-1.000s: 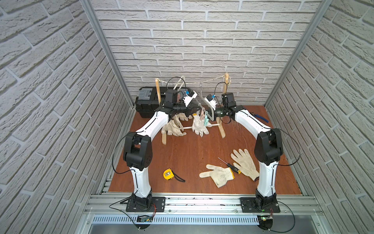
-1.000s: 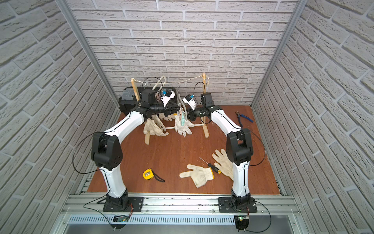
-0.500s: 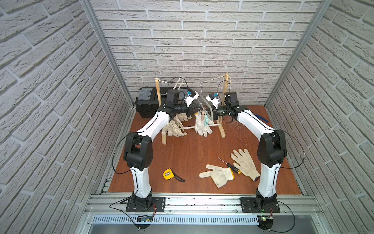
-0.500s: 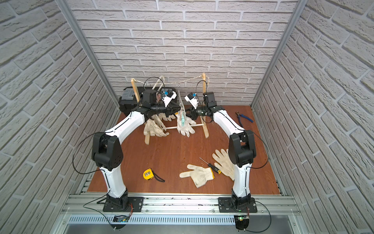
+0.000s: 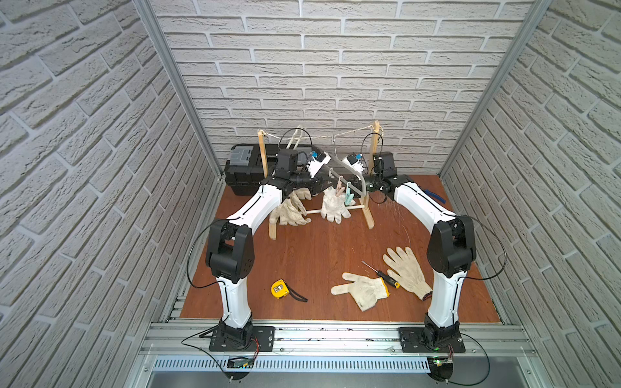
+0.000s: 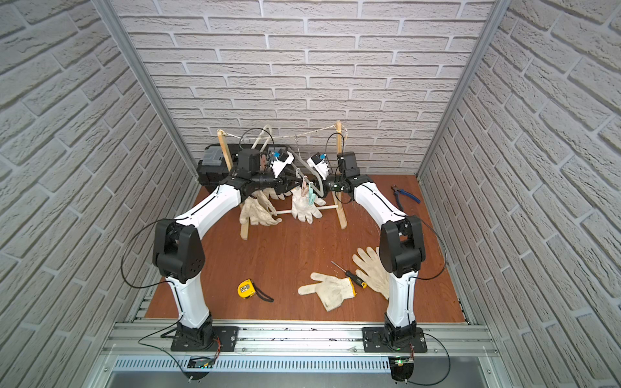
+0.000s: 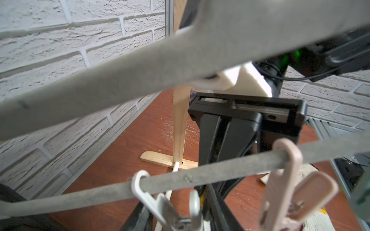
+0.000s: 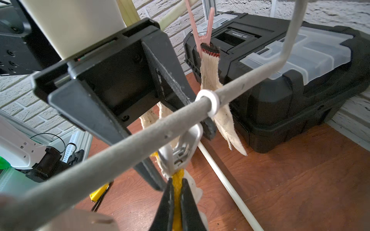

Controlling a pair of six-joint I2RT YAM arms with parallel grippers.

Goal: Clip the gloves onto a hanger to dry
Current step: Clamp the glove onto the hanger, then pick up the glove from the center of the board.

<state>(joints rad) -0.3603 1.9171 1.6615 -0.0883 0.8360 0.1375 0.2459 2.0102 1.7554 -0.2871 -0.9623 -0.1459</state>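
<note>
Off-white, yellow-cuffed glove (image 8: 195,192) hangs vertically, cuff up, pinched by right gripper (image 8: 177,183) below white clip (image 8: 181,148); left gripper (image 8: 184,160) stands spread

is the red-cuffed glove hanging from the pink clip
Yes, the pink clip grips the dark red cuff of the glove, which hangs below it.

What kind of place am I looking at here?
Probably a mock workshop corner set up as a robot test cell: brick-pattern wall panels, a black toolbox and a yellow tape measure.
</note>
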